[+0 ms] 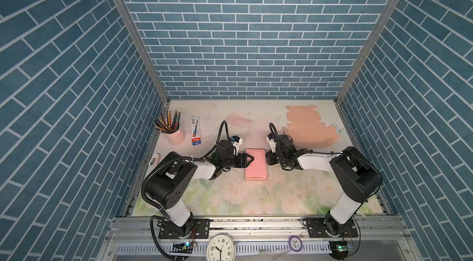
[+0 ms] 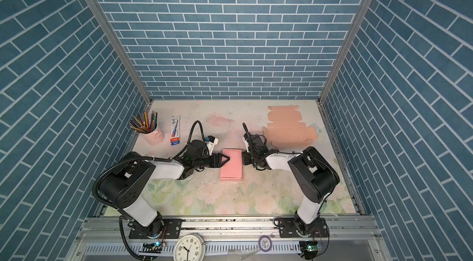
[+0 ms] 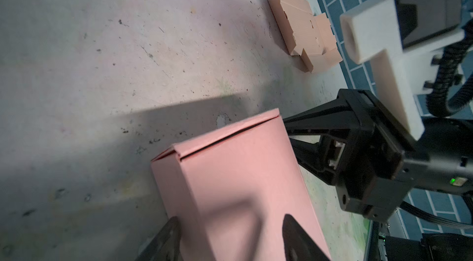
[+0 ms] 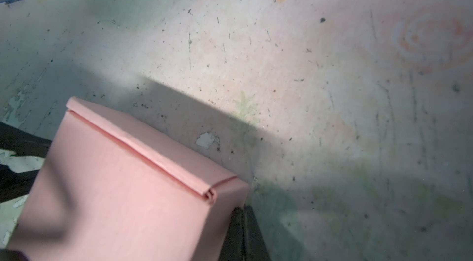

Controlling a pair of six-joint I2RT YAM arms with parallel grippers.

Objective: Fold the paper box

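Box (image 1: 256,165) lay flat on the table (image 1: 230,195), closed up, sitting right between the two claws. Left claw (image 1: 249,159) was at its left edge and right claw (image 1: 268,161) at its right edge. Same layout in both top views.

Left claw: jaws stood wide. In the left wrist view one finger (image 3: 169,236) sat beside the box's (image 3: 243,183) side wall. The other finger (image 3: 297,236) hung over the top face and threw a shadow on it. Couldn't tell if either finger touched the box — no clear grip seen.

Right claw: jaws pinched together, nothing between them. In the right wrist view its fingers (image 4: 243,234) were closed tight just beside the box's (image 4: 128,183) side wall, near a corner. In the left wrist view the right claw (image 3: 286,129) met the box's edge with its tips and looked to be touching.

A tucked flap seam ran along the box end just past both claws, on the back-wall side.

Flat blanks (image 1: 307,129) lay behind the right claw toward the back corner, well apart from the box. Pencil cup (image 1: 175,134) and a carton (image 1: 195,130) stood behind the left claw's wrist, toward the left wall — well apart from the box too. Clock (image 1: 220,248) sat by the arm bases, far from both claws.
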